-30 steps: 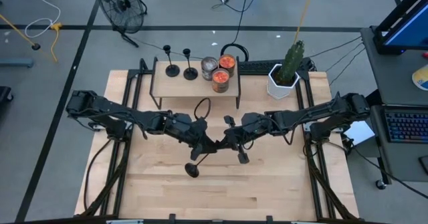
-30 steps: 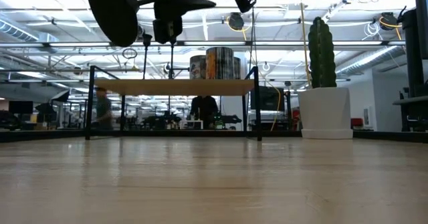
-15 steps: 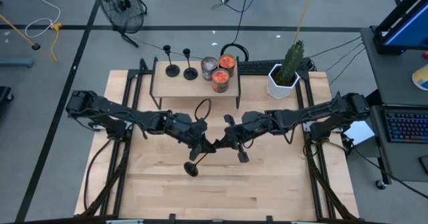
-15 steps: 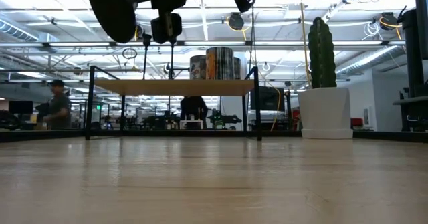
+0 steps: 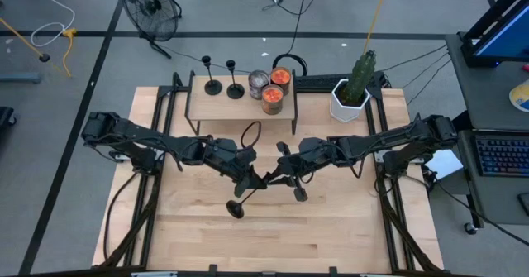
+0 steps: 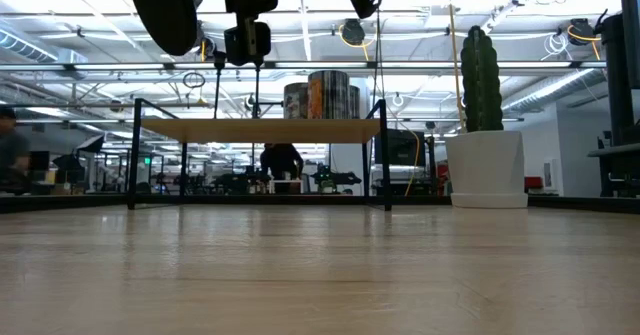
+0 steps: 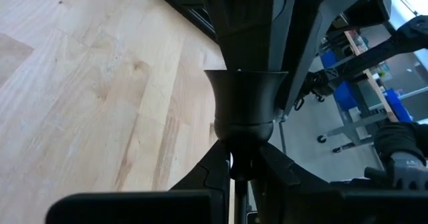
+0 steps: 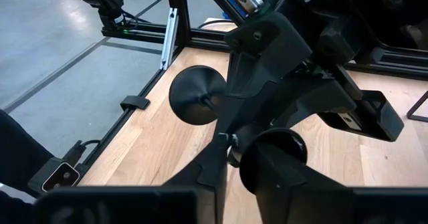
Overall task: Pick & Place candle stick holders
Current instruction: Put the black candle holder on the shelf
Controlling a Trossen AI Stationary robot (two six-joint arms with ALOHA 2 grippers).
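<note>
Nothing shifted much since earlier frames: holder (image 5: 240, 199) sits tilted above the surface (image 5: 331, 227), stem clamped between left gripper (image 5: 252, 185) fingers (image 7: 208, 172). Right gripper (image 5: 281, 176) fingers (image 8: 204, 170) are opening at the cup's rim. Two other holders (image 5: 224, 78) stand on the shelf (image 5: 198, 108).

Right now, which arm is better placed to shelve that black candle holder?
Left, probably: its claw grips the candle holder, and the shelf's other holders stand on its side; the right claw hovers alongside.
</note>
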